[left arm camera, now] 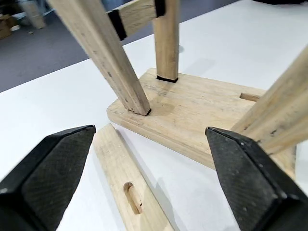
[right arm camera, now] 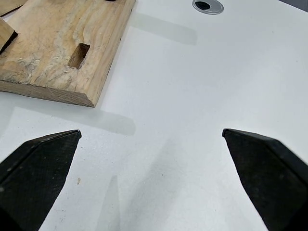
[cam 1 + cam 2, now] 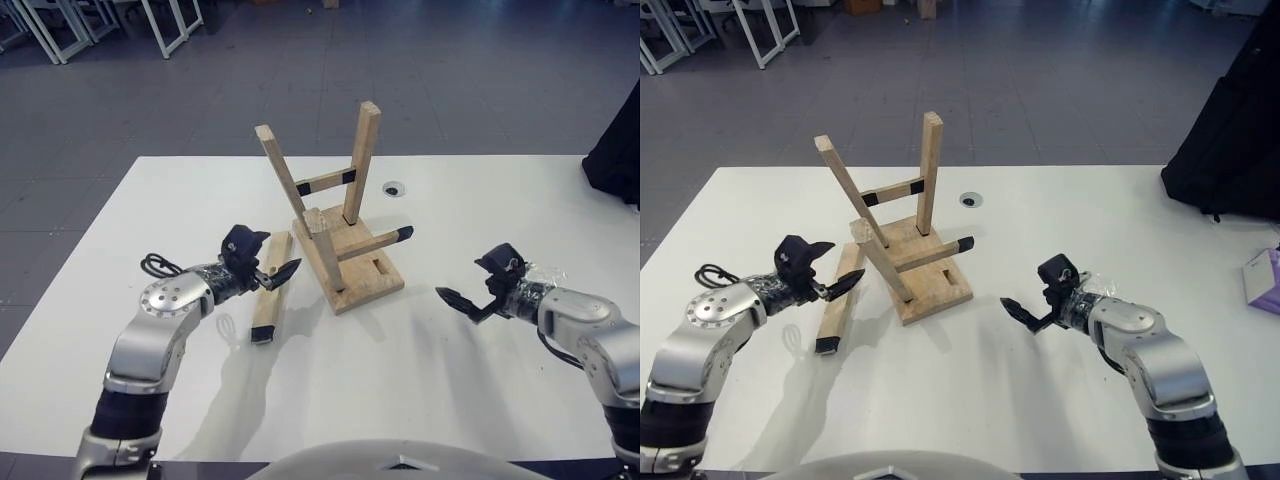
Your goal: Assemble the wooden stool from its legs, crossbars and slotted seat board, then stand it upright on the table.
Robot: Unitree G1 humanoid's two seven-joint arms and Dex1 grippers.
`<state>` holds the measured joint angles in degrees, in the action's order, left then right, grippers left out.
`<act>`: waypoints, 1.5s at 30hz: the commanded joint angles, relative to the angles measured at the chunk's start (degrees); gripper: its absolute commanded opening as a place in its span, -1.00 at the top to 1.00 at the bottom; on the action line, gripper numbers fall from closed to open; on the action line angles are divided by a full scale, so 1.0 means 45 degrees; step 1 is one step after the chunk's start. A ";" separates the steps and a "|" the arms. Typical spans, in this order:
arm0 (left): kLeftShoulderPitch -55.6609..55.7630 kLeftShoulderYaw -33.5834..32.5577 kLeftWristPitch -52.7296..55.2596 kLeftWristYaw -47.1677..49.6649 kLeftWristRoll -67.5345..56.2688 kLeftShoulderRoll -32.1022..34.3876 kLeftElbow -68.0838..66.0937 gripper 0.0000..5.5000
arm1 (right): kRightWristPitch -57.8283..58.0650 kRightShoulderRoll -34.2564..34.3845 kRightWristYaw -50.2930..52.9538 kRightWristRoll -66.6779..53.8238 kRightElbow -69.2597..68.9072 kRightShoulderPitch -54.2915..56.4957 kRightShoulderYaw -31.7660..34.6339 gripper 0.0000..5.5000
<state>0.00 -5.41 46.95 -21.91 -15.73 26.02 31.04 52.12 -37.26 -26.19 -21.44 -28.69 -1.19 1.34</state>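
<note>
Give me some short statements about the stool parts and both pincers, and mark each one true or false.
1. Three legs stand in the seat board. True.
2. The fourth leg is already fitted. False: the loose leg lies flat on the table, beside the board.
3. The right pincer is shut on something. False: it is open and empty, over bare table.
4. The left pincer is open, close to the loose leg. True.

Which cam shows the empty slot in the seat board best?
Right wrist view: the empty slot in the seat board is close and unobstructed. The eye views show it small, near the low crossbar; the left wrist view catches one end, beside a leg.
</note>
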 commanded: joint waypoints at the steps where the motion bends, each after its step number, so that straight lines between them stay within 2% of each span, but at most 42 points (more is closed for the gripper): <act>1: -0.0486 -0.0271 0.3113 0.2456 0.0351 -0.1645 0.1670 -0.54 | 0.0845 0.0980 0.1130 -0.0038 -0.1351 -0.0434 0.0084 -1.00; 8: -0.1598 0.0401 0.3848 0.2784 0.0627 -0.1725 0.0476 -0.54 | 0.1481 0.1476 0.1621 -0.0107 -0.1988 -0.0259 -0.0055 -1.00; 14: -0.2486 0.0914 0.3245 0.2621 0.0817 -0.1668 -0.0541 -0.54 | 0.1560 0.1582 0.1555 -0.0097 -0.1853 0.0069 -0.0305 -1.00; 20: -0.2848 0.0802 0.2277 0.3140 0.1047 -0.2315 -0.1269 -0.24 | 0.1745 0.1429 0.1393 -0.0131 -0.1796 0.0318 -0.0249 -1.00; 29: -0.2833 0.0507 0.1533 0.3172 0.1231 -0.2356 -0.1471 0.23 | 0.2206 0.1886 0.1748 -0.0021 -0.2070 0.0620 -0.0651 -1.00; 34: -0.2575 0.0320 0.0362 0.2788 0.1273 -0.2113 -0.2757 0.25 | 0.2222 0.2302 0.2248 0.0094 -0.2071 0.0396 -0.0475 -1.00; 37: -0.1851 -0.0349 -0.0229 0.2482 0.0924 -0.1908 -0.2739 0.25 | 0.2005 0.2247 0.2422 0.0265 -0.1833 0.0199 -0.0031 -1.00; 40: 0.0118 -0.2802 -0.1314 0.1978 -0.0784 -0.1813 -0.2540 0.25 | 0.2080 0.2519 0.1830 -0.0683 -0.1532 0.1050 0.1152 -1.00; 42: 0.1338 -0.4388 -0.1891 0.1157 -0.2875 -0.1713 -0.2017 0.25 | 0.2541 0.2632 0.1223 -0.1884 -0.0956 0.2517 0.2172 -1.00; 45: 0.3365 -0.6543 -0.1908 0.0396 -0.7566 -0.1504 -0.1569 0.25 | 0.3440 0.2771 0.0254 -0.4496 0.0405 0.5277 0.3955 -1.00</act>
<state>9.92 -29.54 37.96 -18.73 -37.72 18.37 22.18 64.58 -25.22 -22.67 -34.98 -30.85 15.01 14.57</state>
